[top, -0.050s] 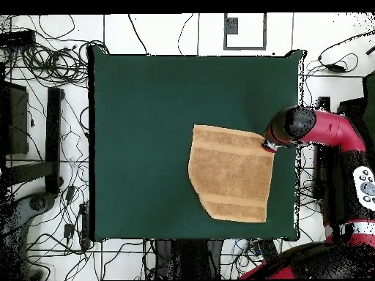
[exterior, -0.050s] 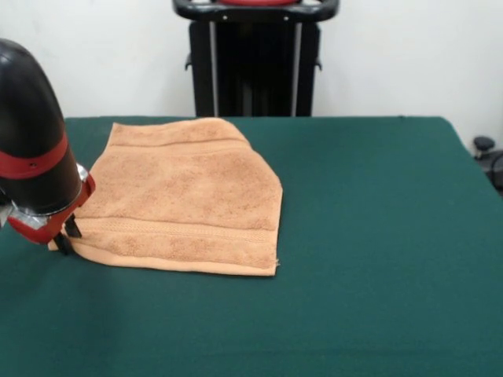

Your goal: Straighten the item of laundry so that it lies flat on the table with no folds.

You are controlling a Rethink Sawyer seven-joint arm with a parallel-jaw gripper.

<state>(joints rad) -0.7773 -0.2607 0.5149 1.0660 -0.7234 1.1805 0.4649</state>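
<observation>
Nearest the camera is bare green cloth, the front stretch of the table [exterior, -0.050s: 354, 314], which runs wide and empty-looking to the right of everything I am working on. Just beyond it lies the hem of the towel [exterior, -0.050s: 189, 204], an orange-tan terry square with a woven band running along that near edge. My gripper [exterior, -0.050s: 66, 236] is down at the towel's near left corner in the front view, its dark tips low against the cloth where the hem meets the table; my black and red wrist crowds over them, and I cannot tell whether my fingers are pinching the corner or merely resting beside it. Past my gripper the towel spreads back over the left half of the table, mostly flat. Its far right corner looks cut off on a slant, so the outline has five sides. A second band crosses it near the far edge. From overhead the towel [top, -0.050s: 231, 174] sits towards one long side of the table [top, -0.050s: 146, 110], with my gripper [top, -0.050s: 266, 145] at its corner.
</observation>
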